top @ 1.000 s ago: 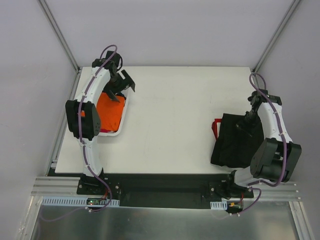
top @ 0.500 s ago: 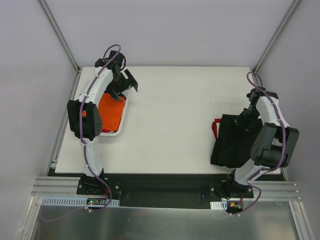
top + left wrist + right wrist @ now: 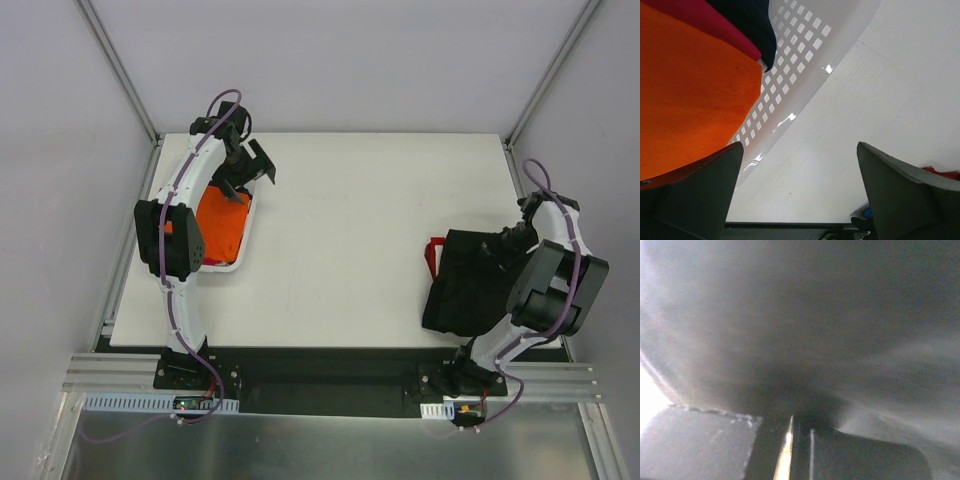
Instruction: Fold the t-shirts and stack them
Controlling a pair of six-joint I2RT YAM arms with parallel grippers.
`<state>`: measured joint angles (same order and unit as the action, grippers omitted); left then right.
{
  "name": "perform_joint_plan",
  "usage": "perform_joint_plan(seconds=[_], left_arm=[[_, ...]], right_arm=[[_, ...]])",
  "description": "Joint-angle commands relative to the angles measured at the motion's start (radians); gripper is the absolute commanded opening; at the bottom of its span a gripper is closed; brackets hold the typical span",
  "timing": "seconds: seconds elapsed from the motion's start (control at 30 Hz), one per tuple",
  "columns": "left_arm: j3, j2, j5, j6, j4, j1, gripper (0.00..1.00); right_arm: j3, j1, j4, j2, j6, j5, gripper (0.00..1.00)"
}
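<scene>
A bright orange t-shirt (image 3: pixel 220 225) (image 3: pixel 690 90) lies in the white lattice basket (image 3: pixel 249 228) (image 3: pixel 800 55) at the table's left. In the left wrist view a magenta t-shirt (image 3: pixel 705 17) and a dark one (image 3: pixel 752 25) show beside it. My left gripper (image 3: pixel 248 175) (image 3: pixel 800 200) hangs open over the basket's far right corner, nothing between its fingers (image 3: pixel 695 195). A folded black t-shirt (image 3: pixel 465 290) with red trim (image 3: pixel 432 258) lies at the right. My right gripper (image 3: pixel 498 247) (image 3: pixel 797 450) is shut and low against its far right part. Black cloth (image 3: pixel 805 315) fills the right wrist view.
White tabletop (image 3: pixel 350 230) spans the space between the basket and the black t-shirt. Metal frame posts (image 3: pixel 120 70) rise at the back corners. The table's right edge (image 3: pixel 512 180) runs close to the right arm.
The right arm swung outward to the right and its gripper slid slightly nearer over the black t-shirt. The left gripper hardly moved.
</scene>
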<state>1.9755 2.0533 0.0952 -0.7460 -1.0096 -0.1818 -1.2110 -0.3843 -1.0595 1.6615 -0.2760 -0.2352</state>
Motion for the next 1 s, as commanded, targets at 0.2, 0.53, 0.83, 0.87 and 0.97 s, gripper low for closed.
perform_joint_plan(seconds=[0.2, 0.53, 0.83, 0.87, 0.97], left_arm=[[0.013, -0.027, -0.017, 0.03, -0.027, -0.012, 0.99], [0.014, -0.019, -0.002, 0.028, -0.027, -0.012, 0.99], [0.006, -0.022, 0.009, 0.027, -0.026, -0.01, 0.99], [0.003, -0.024, 0.014, 0.027, -0.026, -0.007, 0.99], [-0.001, -0.025, 0.015, 0.027, -0.024, -0.005, 0.99]], right_arm=[[-0.059, -0.188, -0.083, -0.019, 0.07, 0.14, 0.01], [-0.12, -0.237, -0.097, -0.002, 0.121, 0.152, 0.01], [-0.194, -0.238, -0.117, -0.016, 0.135, 0.224, 0.01], [-0.193, -0.237, -0.114, -0.019, 0.139, 0.22, 0.01], [-0.148, -0.235, -0.06, -0.054, 0.153, 0.117, 0.01]])
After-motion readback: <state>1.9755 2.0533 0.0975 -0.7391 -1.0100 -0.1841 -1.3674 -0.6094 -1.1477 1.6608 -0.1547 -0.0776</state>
